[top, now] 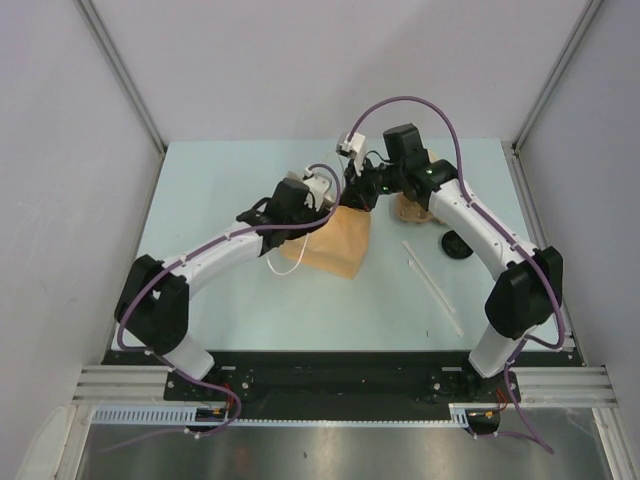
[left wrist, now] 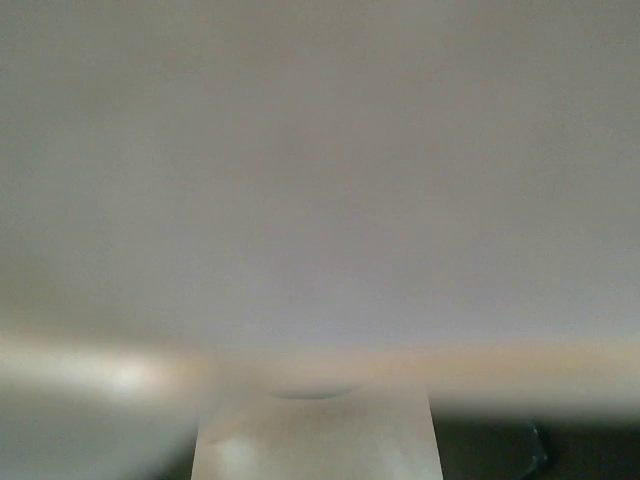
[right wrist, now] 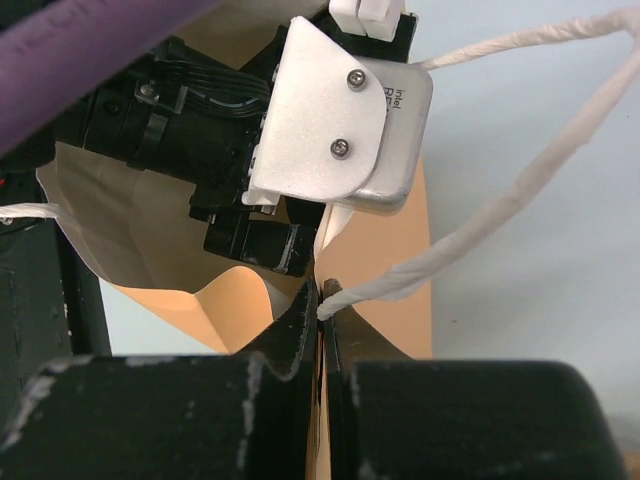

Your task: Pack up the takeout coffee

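The right gripper [right wrist: 320, 303] pinches the rim of the tall brown paper bag [top: 338, 248] at mid-tabletop [top: 230, 300]. The left gripper [top: 322, 208] reaches inside, and I cannot tell whether it grasps anything. A round black plastic lid [top: 458, 244] lies near the right edge. The kraft-brown paper cups are not visible. Pushing deeper against the pinned rim could tear or topple the bag.

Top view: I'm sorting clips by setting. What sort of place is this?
Probably a lab robot cell: blank white walls, aluminium posts, a left arm and right arm bolted to one rail.
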